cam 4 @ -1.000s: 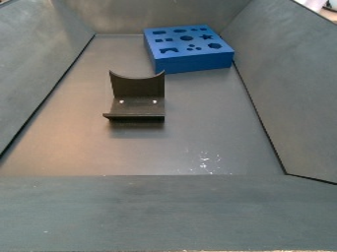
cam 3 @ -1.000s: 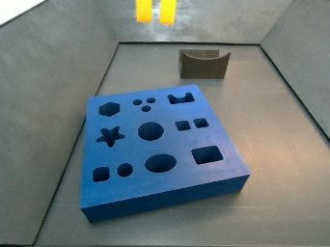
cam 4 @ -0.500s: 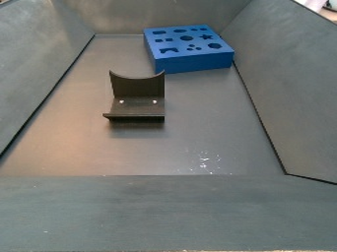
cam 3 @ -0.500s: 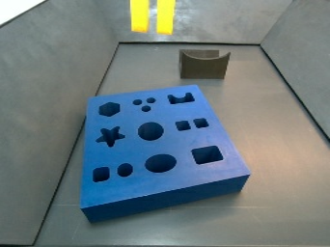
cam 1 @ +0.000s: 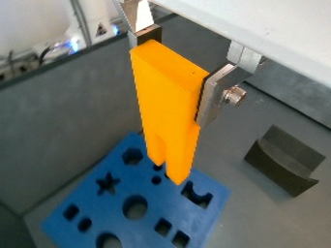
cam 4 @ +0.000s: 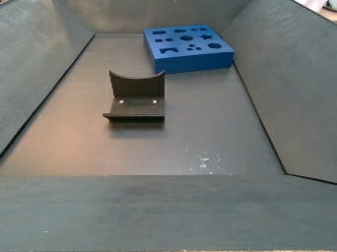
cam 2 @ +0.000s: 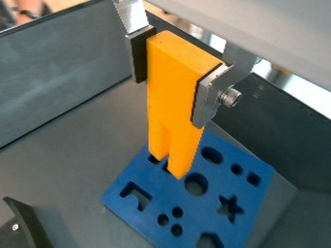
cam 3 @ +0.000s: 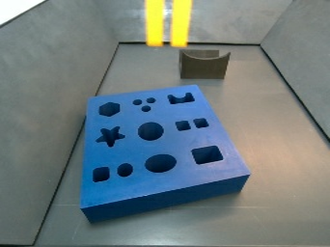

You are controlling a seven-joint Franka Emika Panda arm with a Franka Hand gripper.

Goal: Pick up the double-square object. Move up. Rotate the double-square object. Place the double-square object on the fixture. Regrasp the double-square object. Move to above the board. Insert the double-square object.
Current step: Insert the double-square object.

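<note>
My gripper [cam 1: 172, 63] [cam 2: 177, 66] is shut on the double-square object [cam 1: 168, 107] [cam 2: 177, 97], a long yellow-orange block held upright with its two prongs pointing down. In both wrist views it hangs well above the blue board [cam 1: 116, 199] [cam 2: 195, 199]. In a side view the block's two prongs [cam 3: 169, 23] show at the top edge, behind the board [cam 3: 157, 145]; the gripper itself is out of frame there. The dark fixture [cam 3: 204, 64] [cam 4: 134, 96] stands empty on the floor. The other side view shows the board [cam 4: 188, 47] but neither block nor gripper.
Grey bin walls [cam 3: 58, 58] [cam 4: 33, 79] slope up around the floor. The board's holes include a star [cam 3: 111, 136], a hexagon [cam 3: 108, 108] and a pair of small squares [cam 3: 191, 124]. The fixture also appears in both wrist views [cam 1: 287, 160] [cam 2: 19, 228].
In the side view the yellow-orange block has shifted right along the top edge, from about over the board's left half toward its middle. Board and fixture have not moved.
</note>
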